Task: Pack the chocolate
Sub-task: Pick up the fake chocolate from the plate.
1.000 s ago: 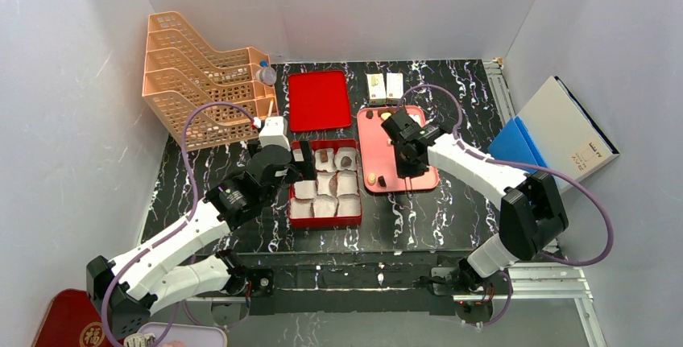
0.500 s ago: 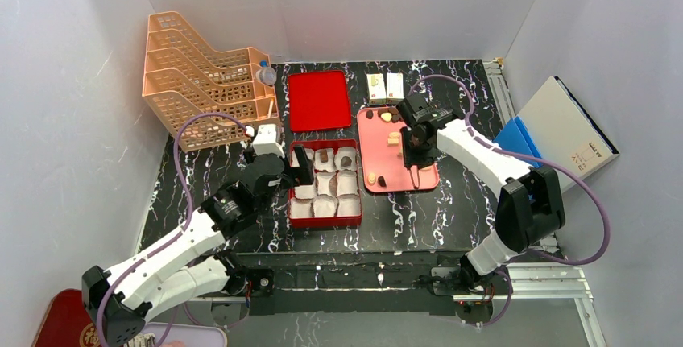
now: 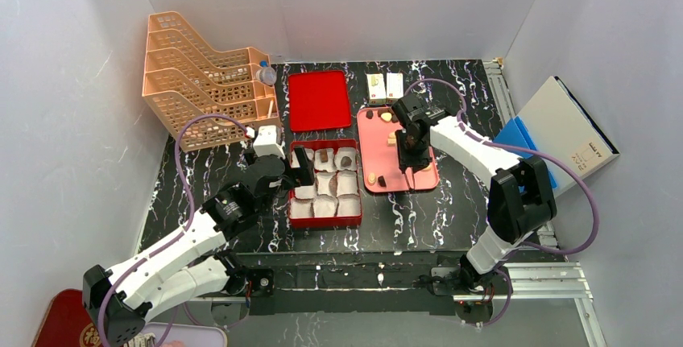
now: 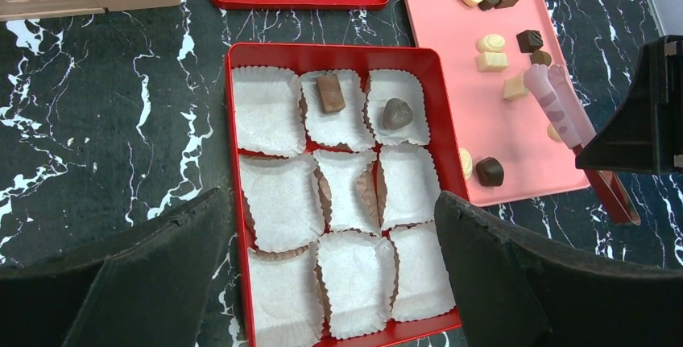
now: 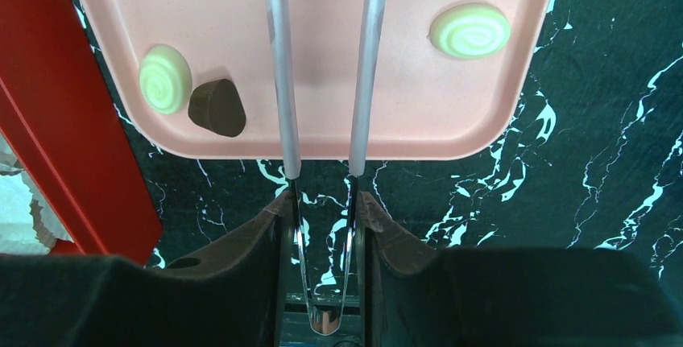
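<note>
**Status.** The right gripper [image 5: 322, 226] is clamped on a pair of tongs [image 5: 278, 81] near their hinge end, and the two tong arms reach out over the pink tray [image 4: 451, 57]. The arms stand apart and no piece shows between them. The tips lie outside the wrist view. The left gripper [image 4: 330, 202] hangs wide open and empty above the red box [image 4: 322, 49].

**Location of the chocolate [image 4: 491, 61].** Most pieces lie loose on the pink tray — a cluster at its far end, with others scattered toward the near end. Two pieces sit in paper cups [image 4: 278, 202] in the far row of the red box, in the middle and right cups. The other seven cups show empty.

**Hazards for the next pick, as judged:**
- A small rounded piece can squirt out of the tong tips if squeezed off-centre, then roll off the tray onto the table [image 4: 121, 121].
- The tongs can twist between the fingers, because they are held only near the hinge.
- The cups are light and loose — a tip dragged through one can fold or lift it.
- The left gripper hangs over the box, so a carry across may strike it.
</note>
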Robot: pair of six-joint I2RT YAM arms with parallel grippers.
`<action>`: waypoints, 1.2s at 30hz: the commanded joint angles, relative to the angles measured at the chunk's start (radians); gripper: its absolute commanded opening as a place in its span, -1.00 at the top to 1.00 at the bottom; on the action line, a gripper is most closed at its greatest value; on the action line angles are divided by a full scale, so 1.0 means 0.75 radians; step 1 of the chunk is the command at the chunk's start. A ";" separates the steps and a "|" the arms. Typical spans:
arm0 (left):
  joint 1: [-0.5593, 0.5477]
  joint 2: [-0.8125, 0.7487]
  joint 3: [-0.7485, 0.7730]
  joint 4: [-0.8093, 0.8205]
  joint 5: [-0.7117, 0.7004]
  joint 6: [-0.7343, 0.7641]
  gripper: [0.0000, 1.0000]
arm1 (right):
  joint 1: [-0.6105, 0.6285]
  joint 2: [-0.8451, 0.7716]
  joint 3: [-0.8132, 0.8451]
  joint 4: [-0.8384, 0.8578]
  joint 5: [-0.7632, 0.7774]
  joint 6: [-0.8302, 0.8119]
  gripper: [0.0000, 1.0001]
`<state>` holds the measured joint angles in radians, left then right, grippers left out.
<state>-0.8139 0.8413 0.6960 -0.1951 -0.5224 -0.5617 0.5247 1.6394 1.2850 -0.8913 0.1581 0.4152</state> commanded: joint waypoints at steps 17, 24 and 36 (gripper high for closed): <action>-0.003 0.011 -0.012 0.013 -0.015 0.045 -0.97 | -0.003 0.089 0.005 0.020 -0.012 0.056 0.20; -0.002 0.023 -0.017 0.018 -0.013 0.055 -0.97 | -0.002 0.121 -0.008 0.044 -0.009 0.058 0.20; -0.001 0.038 -0.005 0.012 -0.023 0.092 -0.97 | -0.026 0.202 0.008 0.093 -0.019 0.046 0.21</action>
<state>-0.8139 0.8635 0.6945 -0.1867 -0.5190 -0.5144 0.5190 1.7794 1.2789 -0.8463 0.1509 0.4454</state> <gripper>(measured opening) 0.983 0.403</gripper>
